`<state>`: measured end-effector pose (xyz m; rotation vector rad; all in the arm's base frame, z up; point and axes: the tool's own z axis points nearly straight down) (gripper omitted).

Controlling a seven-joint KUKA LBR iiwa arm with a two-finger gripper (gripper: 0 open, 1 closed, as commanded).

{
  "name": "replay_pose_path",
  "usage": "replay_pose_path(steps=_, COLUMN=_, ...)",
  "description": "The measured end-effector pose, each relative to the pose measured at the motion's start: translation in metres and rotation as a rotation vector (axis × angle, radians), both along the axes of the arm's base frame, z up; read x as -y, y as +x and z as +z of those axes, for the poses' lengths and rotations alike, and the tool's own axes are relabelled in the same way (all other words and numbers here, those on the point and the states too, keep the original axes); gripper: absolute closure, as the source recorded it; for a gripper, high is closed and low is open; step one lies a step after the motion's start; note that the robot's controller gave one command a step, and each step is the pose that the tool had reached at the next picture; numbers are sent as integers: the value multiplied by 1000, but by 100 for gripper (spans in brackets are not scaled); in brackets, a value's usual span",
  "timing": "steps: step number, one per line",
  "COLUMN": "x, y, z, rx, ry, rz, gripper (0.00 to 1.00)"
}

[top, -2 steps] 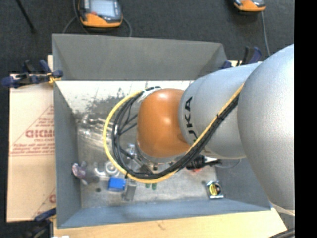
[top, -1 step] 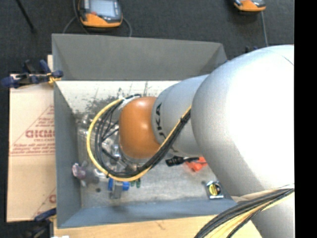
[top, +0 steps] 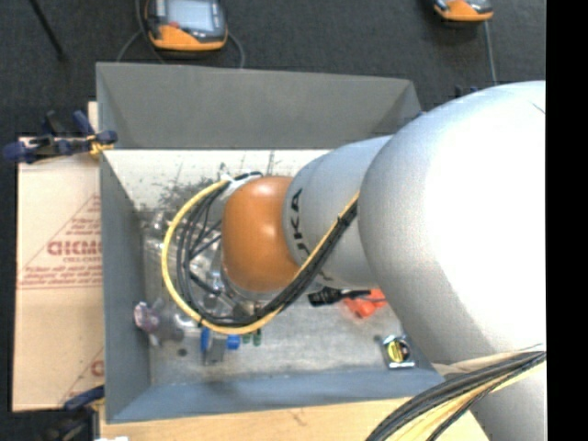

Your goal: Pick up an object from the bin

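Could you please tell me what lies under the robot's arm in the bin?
An orange-and-black tool pokes out from beneath the arm, and a yellow tape measure lies by its edge. The rest of the bin floor under the arm is covered.

In the bin (top: pixel 124 246) we log: the arm (top: pixel 432 209), reaching in from the right over the middle. Left of its wrist, a small lump (top: pixel 145 317). Toward the near wall, loose bits (top: pixel 230 341). Right, a handled tool (top: pixel 356 302). Near-right corner, a tape measure (top: pixel 397 350).
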<state>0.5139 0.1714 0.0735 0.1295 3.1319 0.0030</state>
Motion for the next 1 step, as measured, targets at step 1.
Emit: replay_pose_path(steps=1, x=38, y=-13, z=135, rx=3, ry=-1, rz=67, gripper=100)
